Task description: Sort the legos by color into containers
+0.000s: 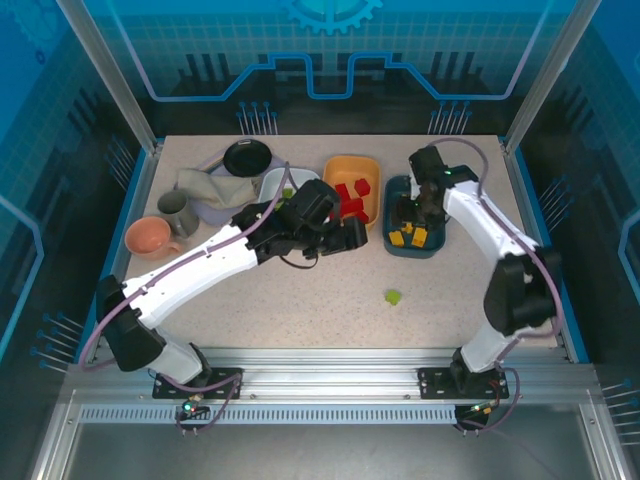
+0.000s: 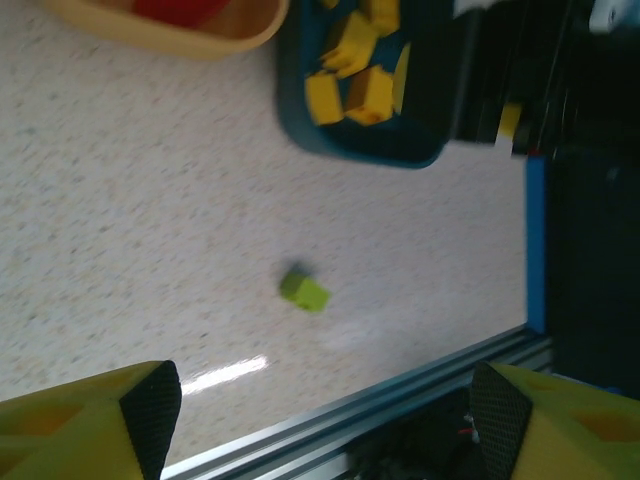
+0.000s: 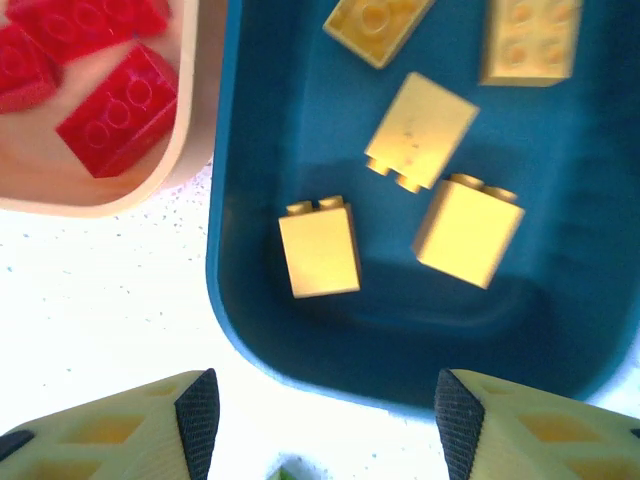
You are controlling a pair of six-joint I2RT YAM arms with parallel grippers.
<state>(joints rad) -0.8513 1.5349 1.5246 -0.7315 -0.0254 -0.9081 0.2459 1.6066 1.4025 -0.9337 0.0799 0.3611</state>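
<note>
Speckled bench (image 2: 150, 220) smooth with a faint sheen, dark teal tub (image 3: 560, 330) and orange tub (image 3: 196, 160) of smooth plastic, yellow legos (image 3: 320, 250) and red legos (image 3: 120, 110) of hard plastic, crumpled grey cloth (image 1: 210, 185), slotted metal rail (image 1: 320, 358), finely textured black pads (image 3: 198, 420) on the right tool (image 3: 322, 410)

Top cam: looks down on whole table (image 1: 300, 310). Right wrist cam: v. close above teal tub (image 3: 560, 330). Left wrist cam: farther off, shares that tub (yellow bricks (image 3: 320, 247) too).

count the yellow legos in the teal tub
5 yellow legos in the teal tub: two at the view's top edge, one central, two lower; more may be hidden.
</note>
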